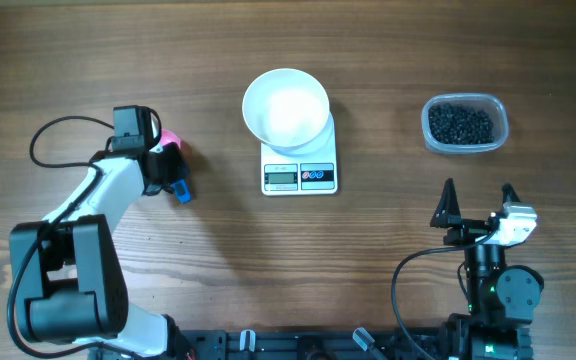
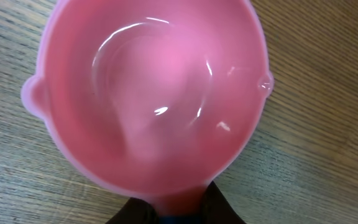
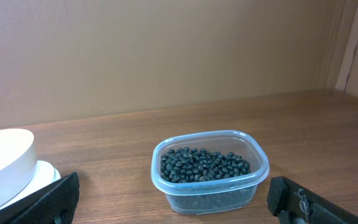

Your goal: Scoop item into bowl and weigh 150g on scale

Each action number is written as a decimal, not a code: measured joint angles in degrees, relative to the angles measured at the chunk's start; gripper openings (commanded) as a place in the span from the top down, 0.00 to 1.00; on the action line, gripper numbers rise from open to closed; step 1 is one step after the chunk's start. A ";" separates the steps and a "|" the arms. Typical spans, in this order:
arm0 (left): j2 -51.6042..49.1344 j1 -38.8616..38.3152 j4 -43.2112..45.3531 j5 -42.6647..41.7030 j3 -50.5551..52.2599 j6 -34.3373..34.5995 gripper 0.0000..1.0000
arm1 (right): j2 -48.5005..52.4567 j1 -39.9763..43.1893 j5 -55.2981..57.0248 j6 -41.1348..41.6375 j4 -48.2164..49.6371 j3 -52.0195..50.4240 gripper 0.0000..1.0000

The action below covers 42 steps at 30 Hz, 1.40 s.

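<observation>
The black beans [image 1: 461, 123] fill a clear plastic tub [image 1: 495, 106] at the back right. The white bowl [image 1: 286, 107] stands empty on the white scale [image 1: 300, 176] in the middle. My left gripper [image 1: 163, 165] at the left is shut on the handle of a pink scoop [image 1: 170, 138]. In the left wrist view the scoop's bowl [image 2: 148, 93] is empty above the wood, with the gripper [image 2: 182, 211] pinching its stem. My right gripper [image 1: 478, 198] stands open in front of the tub, nothing in it. The right wrist view shows beans [image 3: 204, 165], the bowl [image 3: 5, 165] and the gripper [image 3: 173, 198] wide apart.
The wooden table [image 1: 218, 250] carries the scale's display [image 1: 281, 178] and buttons facing the front edge. A blue end of the scoop handle [image 1: 181, 193] sticks out below the left gripper. A brown wall [image 3: 166, 50] stands behind the table.
</observation>
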<state>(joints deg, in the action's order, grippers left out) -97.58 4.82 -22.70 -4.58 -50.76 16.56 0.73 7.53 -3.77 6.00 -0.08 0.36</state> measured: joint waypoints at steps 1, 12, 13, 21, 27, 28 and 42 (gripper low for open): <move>0.00 -0.22 0.00 0.09 0.00 -0.35 0.70 | 0.00 0.00 0.00 0.00 0.00 0.00 0.00; -1.11 -0.55 -0.17 1.79 -0.07 -0.96 0.41 | 0.00 0.00 0.00 0.00 0.00 0.00 0.00; -1.11 -0.59 -0.15 2.05 -0.31 -1.16 0.36 | 0.00 0.00 0.00 0.00 0.00 0.00 0.01; -1.55 -0.76 -4.57 4.96 -1.79 -1.16 0.23 | 0.00 0.00 0.00 0.00 0.00 0.00 0.00; -1.79 -3.32 -5.38 6.84 -3.17 -2.82 0.20 | 0.00 0.00 0.00 0.00 0.00 0.00 0.00; -1.79 -4.20 -5.40 6.91 -3.26 -3.43 0.20 | 0.00 0.00 0.00 0.00 0.00 0.00 0.00; -1.81 -11.50 -5.81 7.74 -3.32 -6.58 0.00 | 0.00 0.00 0.00 0.00 0.00 0.00 0.00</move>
<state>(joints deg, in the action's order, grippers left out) -99.39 -6.68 -28.51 3.16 -54.08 9.98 0.73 7.53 -3.77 6.00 -0.08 0.36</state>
